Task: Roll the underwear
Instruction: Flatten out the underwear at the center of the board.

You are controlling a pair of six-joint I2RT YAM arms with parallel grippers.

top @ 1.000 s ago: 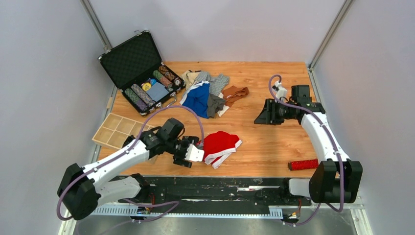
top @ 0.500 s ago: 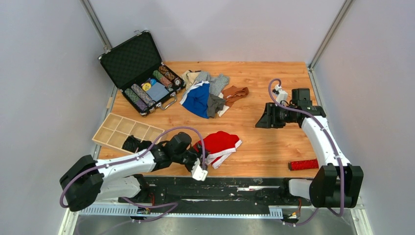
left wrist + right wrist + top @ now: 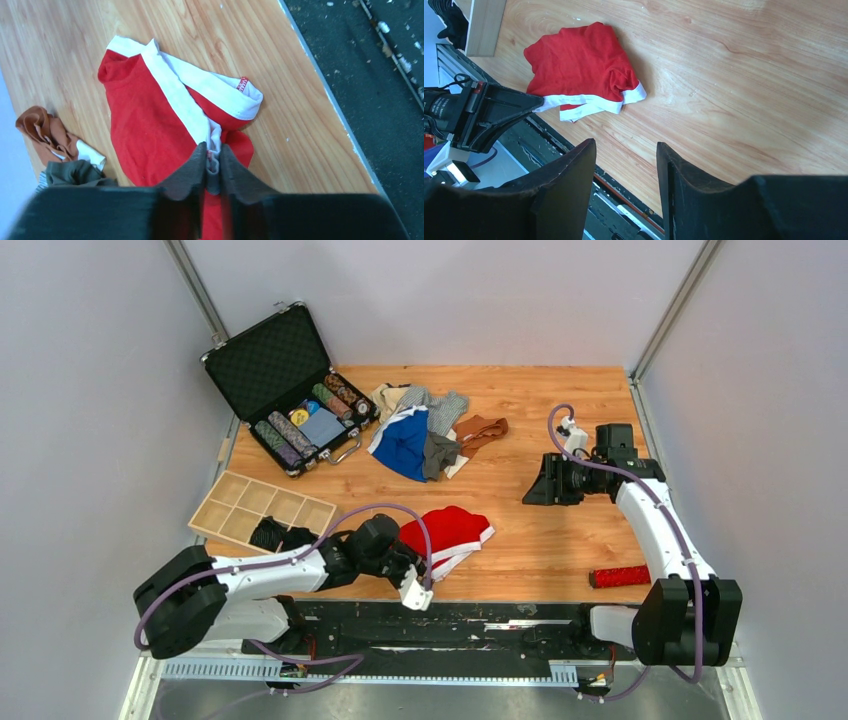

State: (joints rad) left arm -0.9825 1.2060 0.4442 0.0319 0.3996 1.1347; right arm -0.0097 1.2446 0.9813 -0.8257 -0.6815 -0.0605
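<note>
Grip check, left side: the left tool (image 3: 213,151) is pressed together on a fold of the red underwear (image 3: 145,120). It pinches the white waistband at the garment's near edge. The garment lies crumpled, not flat, on the bench (image 3: 540,540), close to its near edge and between the two arms. The right tool (image 3: 625,146) stands spread with nothing between its fingers, well apart from the garment over bare wood.

Risks, as I judge them:
- The pinch looks shallow and takes only a small tuck. A pull could slip it free, or drag one layer and bunch the cloth instead of starting a roll.
- A pull toward the bases could haul the garment off the bench edge onto the black rail.
- Nothing pins the far side, so the whole piece may slide rather than turn over.

Hard to read:
- The fingers cover how many layers sit in the pinch.
- The folds underneath are hidden.
- The pile of underwear (image 3: 420,430) at the far side is tangled, and I cannot count the pieces.
- A black bundle (image 3: 268,533) in the wooden tray (image 3: 240,508) is too dark to identify.
</note>
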